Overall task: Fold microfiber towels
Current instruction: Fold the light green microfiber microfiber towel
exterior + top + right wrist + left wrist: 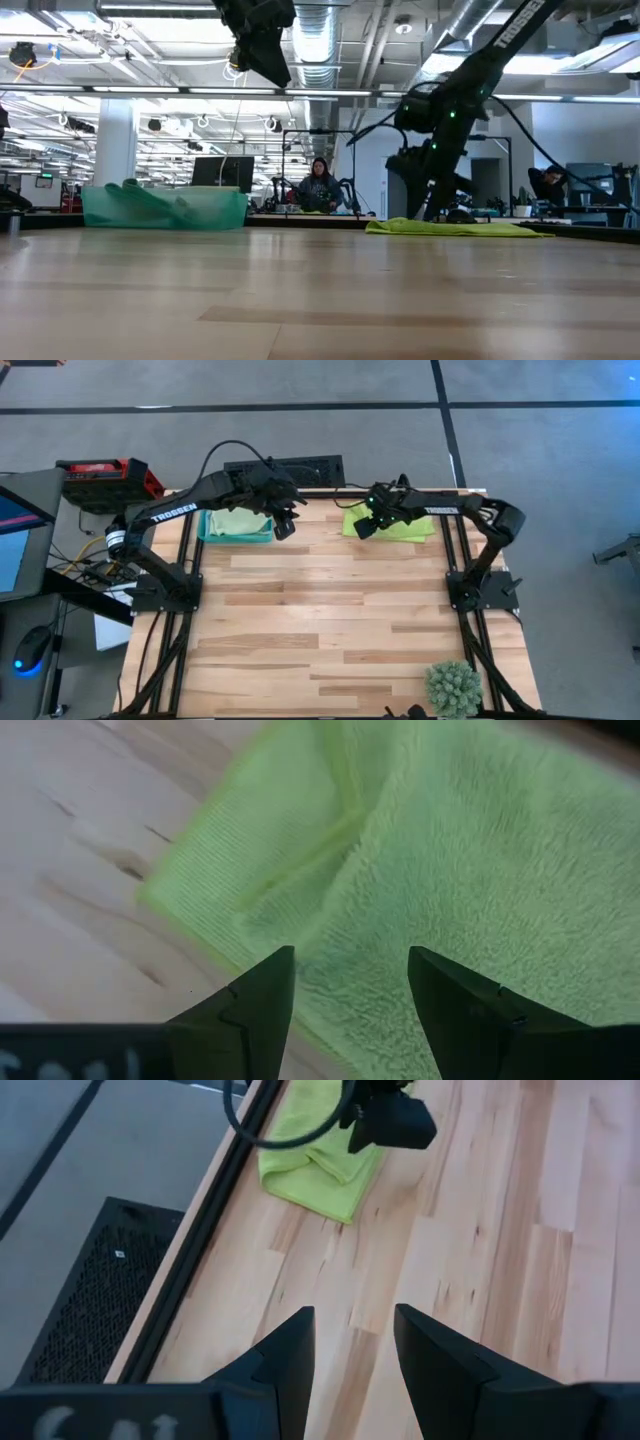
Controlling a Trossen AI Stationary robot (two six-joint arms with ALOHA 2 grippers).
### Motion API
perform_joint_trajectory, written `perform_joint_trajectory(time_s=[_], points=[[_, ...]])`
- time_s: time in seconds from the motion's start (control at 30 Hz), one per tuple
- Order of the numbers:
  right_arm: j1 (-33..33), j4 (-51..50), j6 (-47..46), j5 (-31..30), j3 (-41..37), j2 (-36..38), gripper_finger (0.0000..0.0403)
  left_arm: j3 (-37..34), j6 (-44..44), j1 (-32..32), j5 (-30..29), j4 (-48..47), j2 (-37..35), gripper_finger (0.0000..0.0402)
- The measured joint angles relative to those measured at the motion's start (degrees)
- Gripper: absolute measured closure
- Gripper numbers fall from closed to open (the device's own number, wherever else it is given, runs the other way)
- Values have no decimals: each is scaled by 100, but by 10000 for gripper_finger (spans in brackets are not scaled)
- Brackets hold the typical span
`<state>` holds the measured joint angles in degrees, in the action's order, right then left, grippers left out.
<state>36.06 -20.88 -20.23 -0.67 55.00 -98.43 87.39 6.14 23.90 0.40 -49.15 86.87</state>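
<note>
1. Right gripper (364, 526) fingers spread, empty, over the lime green towel (405, 524) at table's 1 o'clock.
2. Left gripper (284, 525) spread, empty, hanging above bare wood beside teal tray (207, 530) at 11 o'clock.
3. Plant (453, 688) at 5 o'clock.
4. Wood table (320, 630); person seated in room behind.
5. Towel folded, fuzzy, lying flat.

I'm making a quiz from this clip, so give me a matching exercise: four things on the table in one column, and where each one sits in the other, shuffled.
Things:
1. lime towel
2. tray
3. plant
4. left gripper

Places:
A. near right corner of the table
B. far edge, under the right gripper
C. far left corner, holding a pale green towel
D. open above bare wood, beside the tray

Pairs: 1-B, 2-C, 3-A, 4-D
</note>
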Motion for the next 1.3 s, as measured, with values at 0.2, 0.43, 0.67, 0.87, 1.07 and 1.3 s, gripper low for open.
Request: perform_joint_trajectory(time_s=[0.2,0.43,0.67,0.87,1.07,1.3], points=[[24,-54,6,152,0,-314,182,0,-19,-13,0,-1,0,269],[-257,-161,68,620,35,-459,182,0,-14,-13,2,-134,0,269],[-1031,-233,-50,984,26,-470,182,0,-25,-13,4,-443,0,269],[-1890,-186,-473,1155,15,-479,182,0,-369,-22,6,-1126,0,269],[-2656,295,-1636,1430,0,-494,182,-2,-738,-221,90,-1710,0,269],[-3384,1067,-2350,1543,-25,-529,182,-2,-1236,-775,77,-2229,0,269]])
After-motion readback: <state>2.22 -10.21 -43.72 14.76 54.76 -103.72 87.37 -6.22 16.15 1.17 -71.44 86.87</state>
